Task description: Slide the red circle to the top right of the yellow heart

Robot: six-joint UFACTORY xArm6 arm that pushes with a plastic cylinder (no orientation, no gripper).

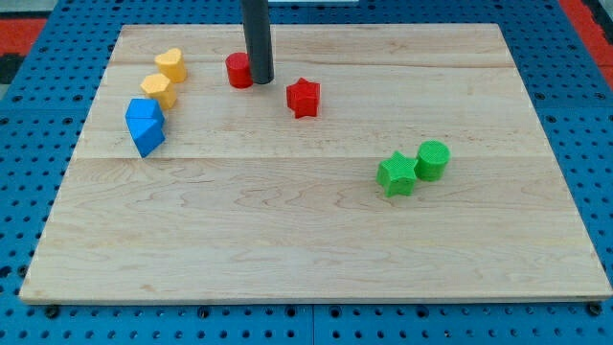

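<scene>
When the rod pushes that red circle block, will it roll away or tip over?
Probably neither. The red circle sits flat and squat on the wooden board, so it should slide. My tip touches its right edge, off-centre, so it may veer or spin. It looks rigid and light.

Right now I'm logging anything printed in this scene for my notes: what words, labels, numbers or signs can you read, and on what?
None: no text, number or sign shows on the wooden board, the blocks, my tip or the blue pegboard around it.
</scene>
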